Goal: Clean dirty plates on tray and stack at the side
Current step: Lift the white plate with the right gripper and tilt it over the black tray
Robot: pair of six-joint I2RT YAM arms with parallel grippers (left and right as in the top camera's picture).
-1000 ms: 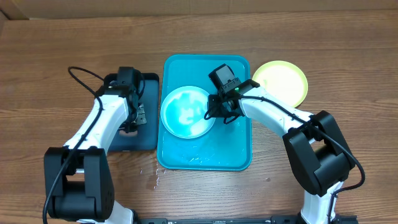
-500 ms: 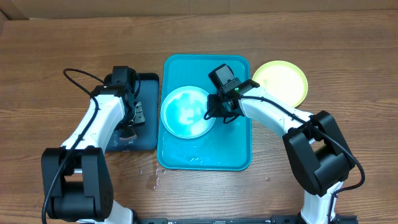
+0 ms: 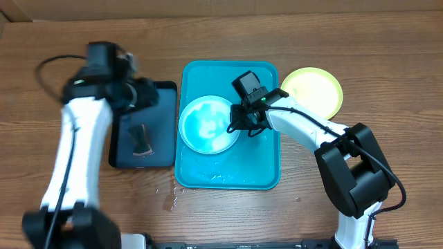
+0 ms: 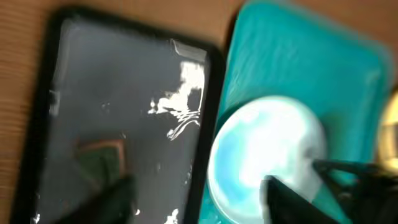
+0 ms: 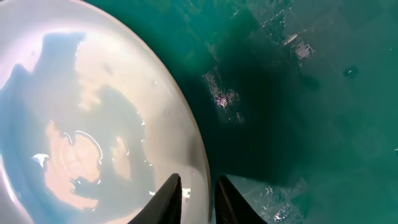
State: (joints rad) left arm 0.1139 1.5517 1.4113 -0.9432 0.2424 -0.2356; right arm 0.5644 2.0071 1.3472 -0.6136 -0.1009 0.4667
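A light blue plate [image 3: 206,124] lies wet on the left half of the turquoise tray [image 3: 256,166]. My right gripper [image 3: 240,123] is closing on its right rim. In the right wrist view, one finger of the right gripper [image 5: 198,199] rests inside the plate [image 5: 81,112] and the other outside, over the tray [image 5: 298,93]. A yellow-green plate [image 3: 313,90] sits on the table right of the tray. My left gripper [image 3: 140,93] hovers open and empty above the black tray [image 3: 160,149]. The left wrist view is blurred but shows the left gripper [image 4: 199,202] with its jaws wide apart.
A sponge [image 3: 142,140] lies on the wet black tray, seen also as the sponge [image 4: 102,158] in the left wrist view. Water drops [image 3: 173,197] dot the wooden table in front of the turquoise tray.
My left gripper opened, let go of the sponge and rose up above the black tray. The right gripper and the blue plate have stayed put.
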